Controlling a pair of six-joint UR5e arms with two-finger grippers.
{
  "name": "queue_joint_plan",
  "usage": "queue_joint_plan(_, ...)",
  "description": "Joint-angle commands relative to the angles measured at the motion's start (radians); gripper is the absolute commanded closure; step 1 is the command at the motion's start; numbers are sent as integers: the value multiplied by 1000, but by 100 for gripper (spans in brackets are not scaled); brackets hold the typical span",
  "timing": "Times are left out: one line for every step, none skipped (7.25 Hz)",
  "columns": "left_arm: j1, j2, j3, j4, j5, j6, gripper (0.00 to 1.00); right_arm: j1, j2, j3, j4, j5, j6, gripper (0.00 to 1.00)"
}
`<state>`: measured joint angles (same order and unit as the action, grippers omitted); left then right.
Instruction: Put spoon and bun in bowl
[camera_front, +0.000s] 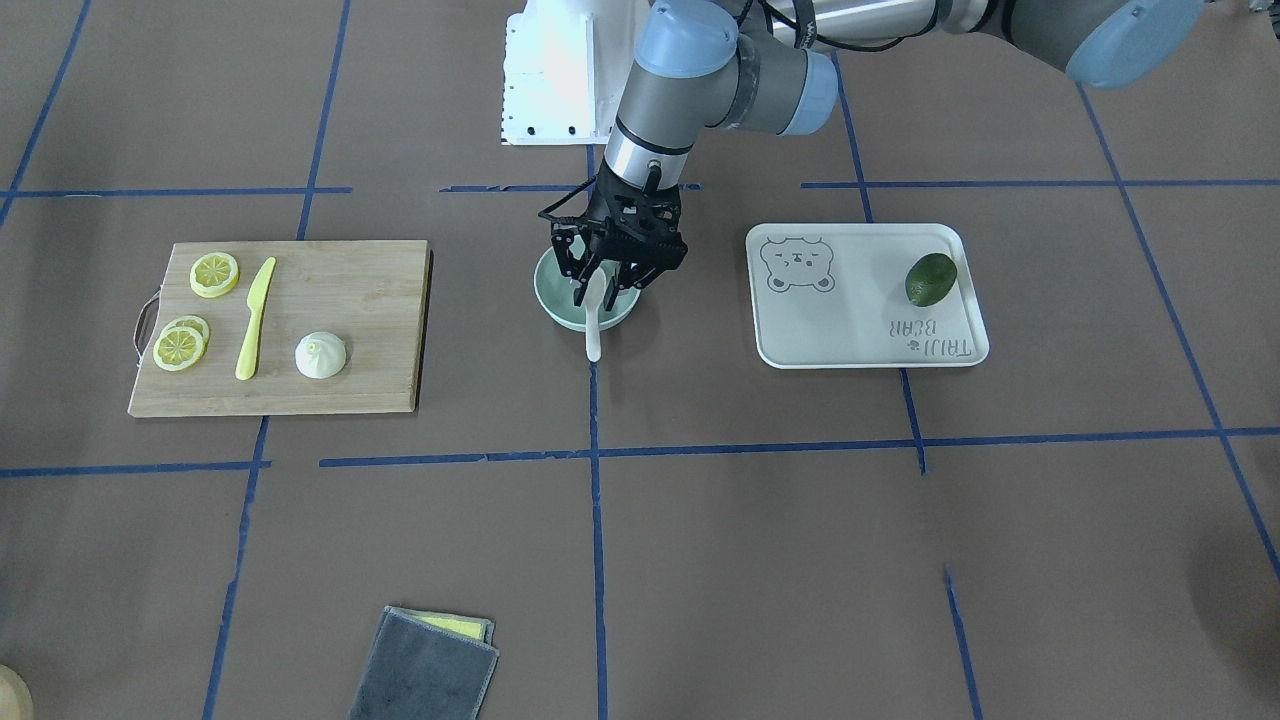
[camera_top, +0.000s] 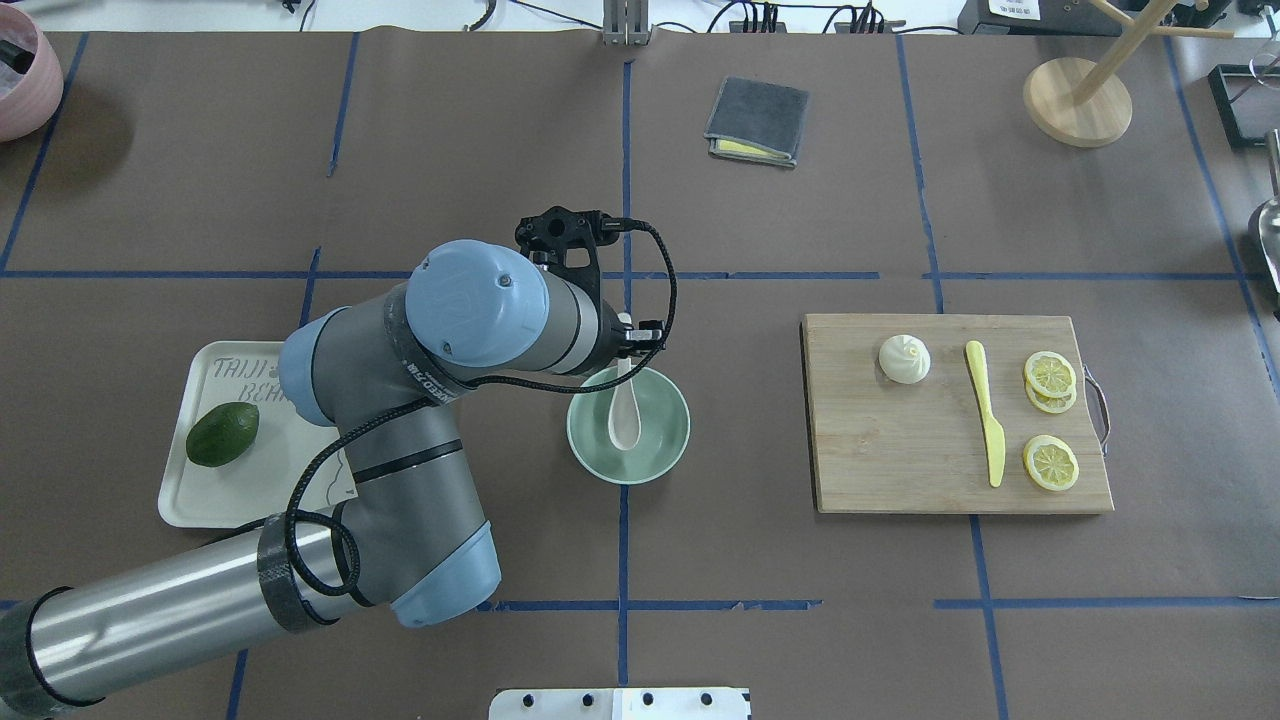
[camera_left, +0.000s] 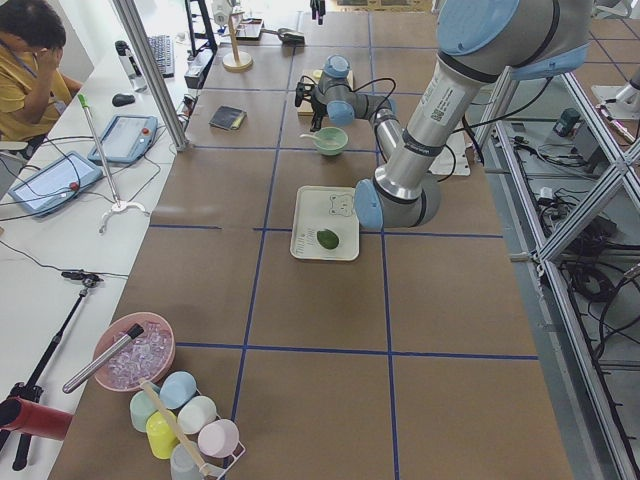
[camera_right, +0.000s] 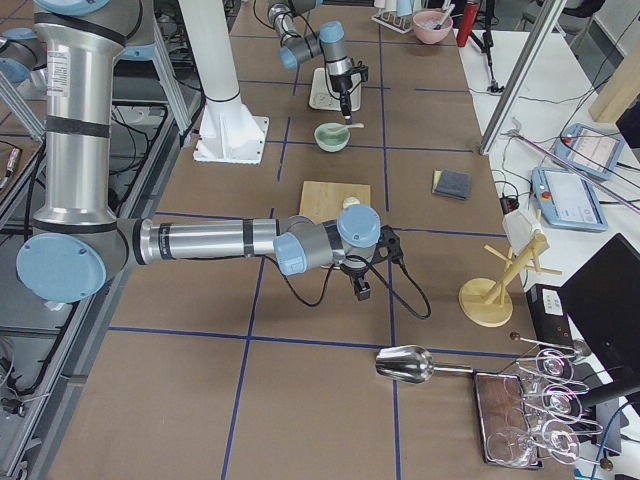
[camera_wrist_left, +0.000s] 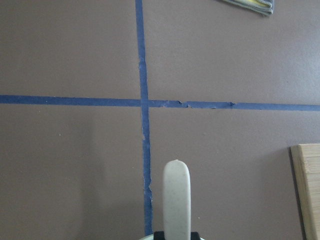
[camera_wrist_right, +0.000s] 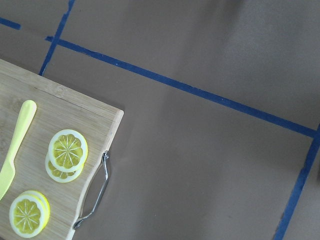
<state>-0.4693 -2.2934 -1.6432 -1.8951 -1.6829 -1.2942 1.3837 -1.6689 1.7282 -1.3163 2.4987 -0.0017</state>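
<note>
The pale mint-green bowl (camera_front: 556, 312) stands at mid-table, also in the overhead view (camera_top: 672, 440). My left gripper (camera_front: 600, 285) is over it, opening around the handle of the off-white spoon (camera_front: 594, 328). The scoop (camera_top: 625, 425) lies inside the bowl and the handle end (camera_wrist_left: 176, 200) sticks out past the rim. The white pleated bun (camera_front: 321, 355) sits on the wooden cutting board (camera_front: 330, 390), apart from both grippers. My right gripper (camera_right: 358, 288) shows in the right side view and at the top edge of the left one, above bare table beside the board. It is open.
On the board lie a yellow plastic knife (camera_front: 255, 318) and lemon slices (camera_front: 214, 274). The bear tray (camera_front: 850, 335) holds a green avocado (camera_front: 931, 279). A folded grey cloth (camera_front: 425, 670) lies at the operators' side. A wooden stand (camera_top: 1077, 100) is at the far corner.
</note>
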Motion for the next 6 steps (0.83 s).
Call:
queue_joint_plan(-2, 70, -56, -4, 17, 53, 1, -95, 17, 33, 5, -6, 177, 0)
queue_joint_plan(-47, 115, -96, -2, 14, 158, 1, -168, 30, 92, 8, -30, 328, 0)
queue_joint_plan(-93, 182, -143, -2, 11, 250, 1, -255, 38, 149, 62, -111, 479, 0)
queue_joint_plan(-138, 262, -197, -2, -3, 335, 1, -359, 61, 151, 177, -177, 667, 0)
queue_joint_plan(-199, 328, -229, -4, -99, 399, 1, -474, 111, 151, 221, -276, 818, 0)
queue_joint_plan(-251, 385, -259, -4, -144, 447, 1, -553, 176, 146, 215, -329, 939, 0)
